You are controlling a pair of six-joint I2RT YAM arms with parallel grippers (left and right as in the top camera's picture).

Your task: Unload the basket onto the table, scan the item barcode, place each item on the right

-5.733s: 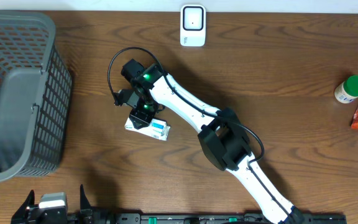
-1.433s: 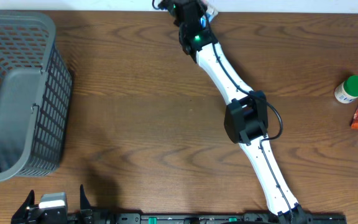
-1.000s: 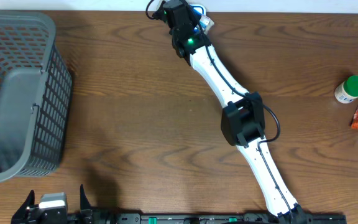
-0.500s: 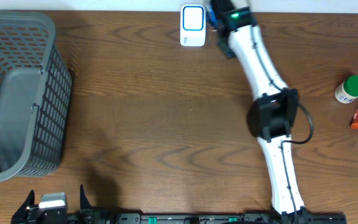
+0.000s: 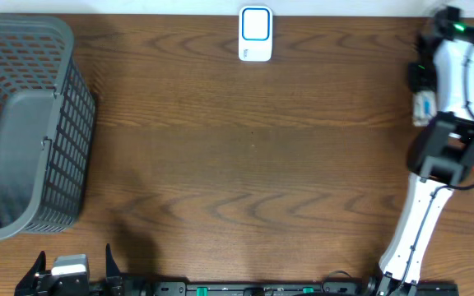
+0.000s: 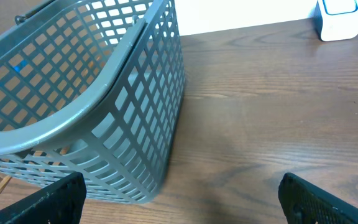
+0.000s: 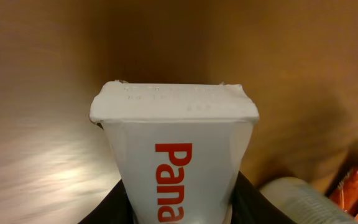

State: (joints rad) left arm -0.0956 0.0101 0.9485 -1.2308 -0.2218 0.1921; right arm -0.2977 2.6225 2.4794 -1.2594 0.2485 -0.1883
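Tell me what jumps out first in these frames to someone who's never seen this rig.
The white pack with red lettering fills the right wrist view, clamped in the right gripper. From overhead, the big grey basket takes up the left end of the table. The right arm is stretched along the right edge, well away from the white scanner at the back centre.

Open wood runs across the table [image 5: 245, 164] from the grey basket [image 5: 66, 107], a tall wall on the left, to the right arm [image 5: 451, 74] at the right edge. The scanner [image 5: 255, 33] stands alone at the back. What seems a bottle [image 7: 306, 199] and a red packet [image 7: 356, 186] crowd the held white carton [image 7: 176, 155].
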